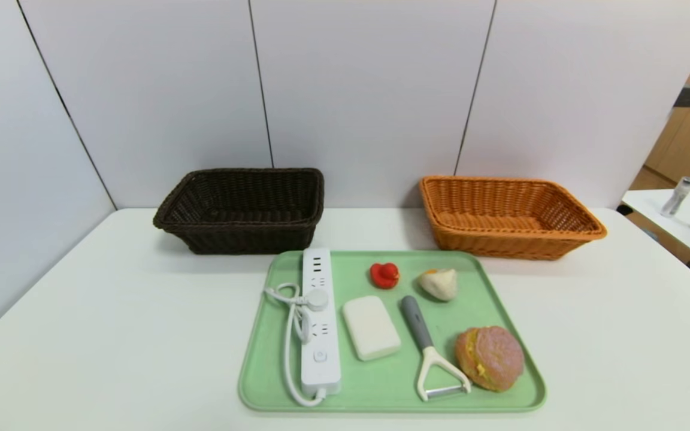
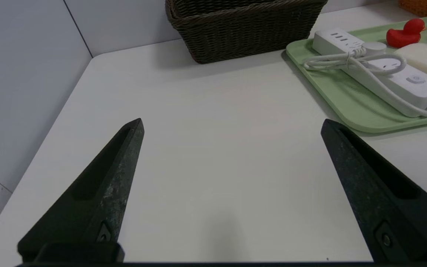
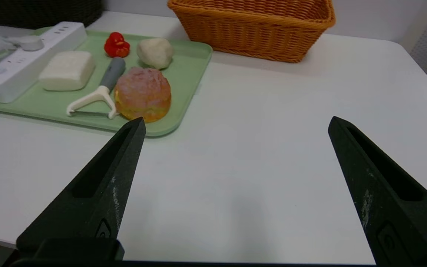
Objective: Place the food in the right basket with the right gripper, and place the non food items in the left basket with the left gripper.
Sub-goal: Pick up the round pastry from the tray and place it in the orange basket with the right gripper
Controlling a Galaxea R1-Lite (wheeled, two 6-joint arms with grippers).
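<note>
Left gripper [image 2: 232, 126] and right gripper [image 3: 235, 124] are both hovering wide apart, empty; food [image 1: 490, 358] is sitting lower right on tray [image 1: 381, 395].

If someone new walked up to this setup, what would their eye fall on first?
Most likely the green tray at the centre of the white table, laid out with a power strip, soap bar, peeler, red duck and two buns. Behind it stand a dark brown basket on the left and an orange basket on the right.
</note>
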